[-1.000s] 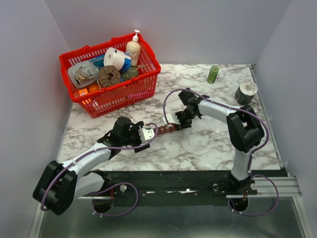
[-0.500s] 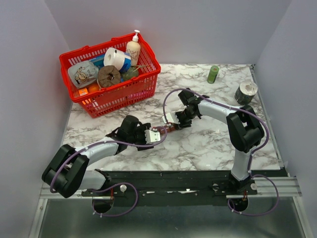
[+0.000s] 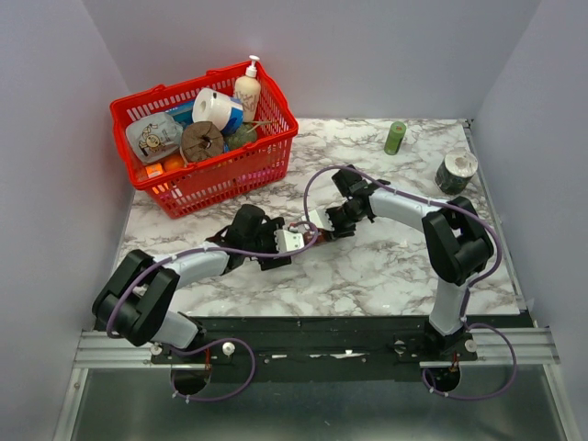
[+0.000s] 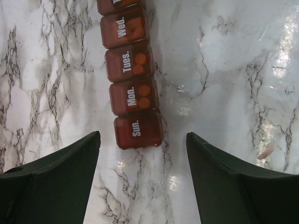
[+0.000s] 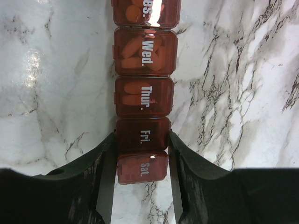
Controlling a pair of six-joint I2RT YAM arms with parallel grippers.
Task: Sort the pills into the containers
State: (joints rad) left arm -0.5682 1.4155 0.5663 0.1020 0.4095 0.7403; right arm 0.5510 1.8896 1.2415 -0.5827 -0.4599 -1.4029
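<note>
The containers are one dark red-brown strip [image 3: 309,231] of lidded day compartments lying on the marble table between my two grippers. In the left wrist view the strip [image 4: 133,98] shows Sun. to Wed.; orange pills show through the Mon., Tues. and Wed. lids. My left gripper [image 4: 142,151] is open, just short of the Sun. end, one finger on each side. My right gripper [image 5: 141,140] is shut on the strip [image 5: 144,93] at the Fri. compartment, with Sat. between the fingers. One pale loose pill [image 4: 265,151] lies on the table to the right of the left gripper.
A red plastic basket [image 3: 241,172] full of household items stands at the back left. A green bottle [image 3: 395,138] and a round tub with a pale top stand at the back right. The table's front edge runs by the arm bases.
My left gripper has moved right, up to the Sun. end of the strip. My right gripper has stayed shut on the other end.
</note>
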